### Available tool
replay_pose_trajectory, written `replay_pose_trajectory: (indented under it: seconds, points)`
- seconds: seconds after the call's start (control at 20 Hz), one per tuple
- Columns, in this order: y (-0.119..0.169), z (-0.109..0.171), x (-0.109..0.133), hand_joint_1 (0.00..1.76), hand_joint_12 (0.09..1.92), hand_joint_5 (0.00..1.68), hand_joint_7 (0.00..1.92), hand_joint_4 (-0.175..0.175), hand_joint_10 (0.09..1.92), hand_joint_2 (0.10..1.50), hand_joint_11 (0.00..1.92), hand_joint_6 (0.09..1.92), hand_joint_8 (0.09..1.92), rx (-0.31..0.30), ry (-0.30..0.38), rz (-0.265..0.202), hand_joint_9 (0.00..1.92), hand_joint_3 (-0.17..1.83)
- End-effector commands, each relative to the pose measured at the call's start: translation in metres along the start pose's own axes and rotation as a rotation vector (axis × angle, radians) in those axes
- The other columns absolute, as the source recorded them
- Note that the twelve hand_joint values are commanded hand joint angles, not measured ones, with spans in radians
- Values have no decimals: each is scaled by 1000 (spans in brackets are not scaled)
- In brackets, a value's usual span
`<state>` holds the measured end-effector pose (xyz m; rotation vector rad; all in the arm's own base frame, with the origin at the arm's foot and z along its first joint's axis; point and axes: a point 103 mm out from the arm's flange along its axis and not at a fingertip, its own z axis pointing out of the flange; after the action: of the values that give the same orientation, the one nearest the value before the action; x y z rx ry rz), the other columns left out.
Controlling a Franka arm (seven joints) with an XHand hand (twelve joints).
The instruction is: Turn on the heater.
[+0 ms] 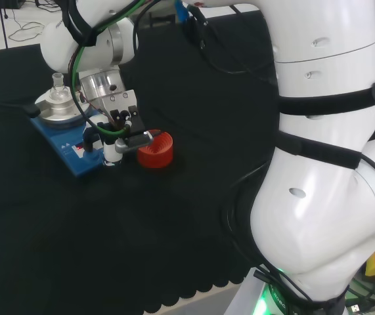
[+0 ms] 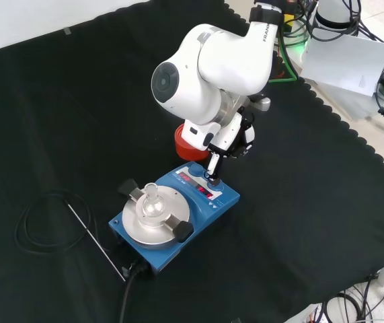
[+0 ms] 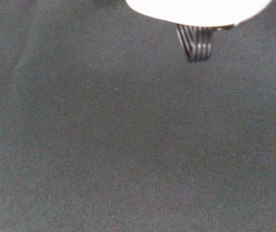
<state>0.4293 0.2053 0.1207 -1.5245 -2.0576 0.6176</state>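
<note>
Hand [image 2: 213,173] poised over the front panel of the heater [image 2: 178,217], one finger extended straight down with its tip at or just above the panel's controls; contact not certain from the front view. Remaining fingers partly hidden behind the white arm link [image 2: 198,64], so apart or curled cannot be told for sure; nothing clamped, pointing finger straight.

Heater: blue hotplate stirrer with a round metal top plate, standing on the black-clothed surface [image 2: 57,121] toward the near edge in the front view, toward the far left corner in the head view [image 1: 69,141]. Small clear glass flask [image 2: 152,200] standing on the plate, held between two black clamp pieces. Red ribbed ring stand [image 1: 155,149] just beside the heater, on the arm's side.

Likely handling: a stiff, fairly heavy box, unlikely to slide under a light press. No grasp needed, only a fingertip on the switch or button of the panel. Glass on top fragile, best left clear of the fingers.

Front view: panel face, thin probe rod [image 2: 96,241] and coiled black cable [image 2: 40,219] beside the heater. Head view: hand from behind, panel largely masked by it, red ring plainer. Wrist view: black cloth and a blurred white part of the hand [image 3: 200,9], no heater.
</note>
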Motion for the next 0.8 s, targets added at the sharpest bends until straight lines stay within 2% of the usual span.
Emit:
replay_pose_trajectory:
  seconds: [0.05,0.8]
  points:
    - [-2,-1,-2,1466,1537,332,1614,-56,1804,611,1374,649,1844,-2,7,-2,1658,1207]
    - [-24,-30,7,1464,1534,332,1619,-56,1802,610,1376,661,1834,-62,-9,-2,1658,1208]
